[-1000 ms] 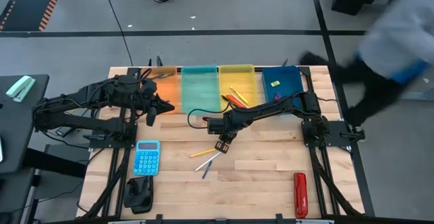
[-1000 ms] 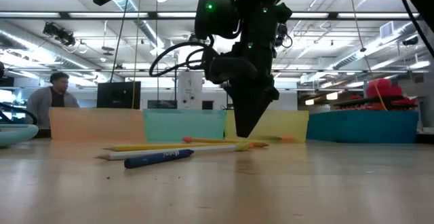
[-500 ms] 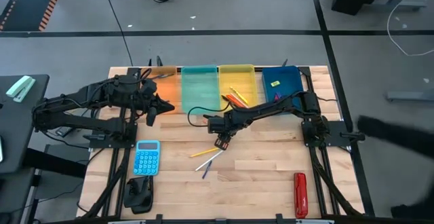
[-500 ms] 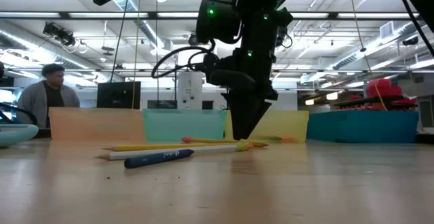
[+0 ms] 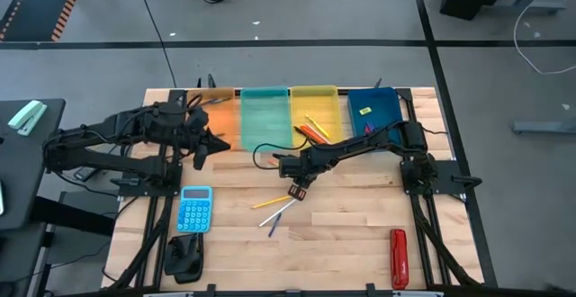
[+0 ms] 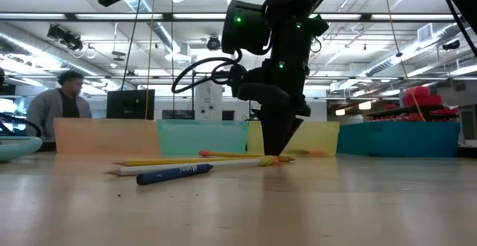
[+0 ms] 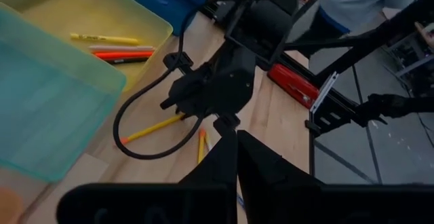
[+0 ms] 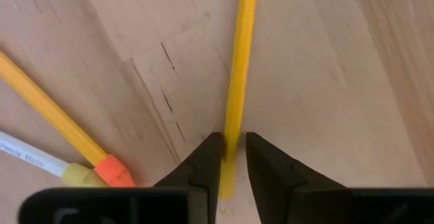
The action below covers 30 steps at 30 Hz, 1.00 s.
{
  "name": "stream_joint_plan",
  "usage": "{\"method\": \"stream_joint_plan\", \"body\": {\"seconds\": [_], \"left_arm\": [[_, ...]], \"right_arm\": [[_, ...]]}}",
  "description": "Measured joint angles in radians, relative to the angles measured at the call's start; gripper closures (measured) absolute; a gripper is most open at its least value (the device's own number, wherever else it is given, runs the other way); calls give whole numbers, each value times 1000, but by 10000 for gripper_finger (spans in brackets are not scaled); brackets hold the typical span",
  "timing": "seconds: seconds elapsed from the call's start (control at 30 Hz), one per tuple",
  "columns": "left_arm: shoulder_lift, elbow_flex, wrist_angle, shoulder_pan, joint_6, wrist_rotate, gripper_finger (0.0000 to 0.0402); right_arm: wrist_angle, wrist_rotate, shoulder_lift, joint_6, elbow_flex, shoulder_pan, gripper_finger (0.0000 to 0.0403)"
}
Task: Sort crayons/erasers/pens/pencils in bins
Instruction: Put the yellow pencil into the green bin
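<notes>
Right wrist view, right gripper (image 8: 229, 157) fingers straddling yellow pencil (image 8: 239, 75) end

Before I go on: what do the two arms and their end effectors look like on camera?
Both arms are dark, nearly black, jointed units on black frames at the table's sides. The right end effector tapers into two narrow wedge-shaped fingers; a black cable loops beside its wrist, and a green light glows on the housing above. The left end effector has the same dark pointed shape.

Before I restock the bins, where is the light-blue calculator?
In the high view, the light-blue calculator lies on the table's left side, just below the left arm's base.
</notes>
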<state>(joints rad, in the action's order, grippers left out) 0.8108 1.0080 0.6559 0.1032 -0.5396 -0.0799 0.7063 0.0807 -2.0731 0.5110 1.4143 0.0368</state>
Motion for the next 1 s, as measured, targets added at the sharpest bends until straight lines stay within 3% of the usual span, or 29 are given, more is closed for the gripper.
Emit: {"method": "stream_joint_plan", "body": {"seconds": [0.2, 0.53, 0.8, 1.0], "left_arm": [[0, 0, 13, -23, -21, 0, 381], [0, 0, 13, -25, -21, 9, 390], [0, 0, 7, -24, -21, 33, 376], [0, 0, 1, -24, -21, 35, 387]], "right_arm": [[-11, -3, -2, -5, 2, 0, 360], [-25, -27, 1, -5, 38, 4, 364], [-25, -36, 117, 32, 42, 13, 365], [-46, -4, 218, 135, 42, -12, 365]]}}
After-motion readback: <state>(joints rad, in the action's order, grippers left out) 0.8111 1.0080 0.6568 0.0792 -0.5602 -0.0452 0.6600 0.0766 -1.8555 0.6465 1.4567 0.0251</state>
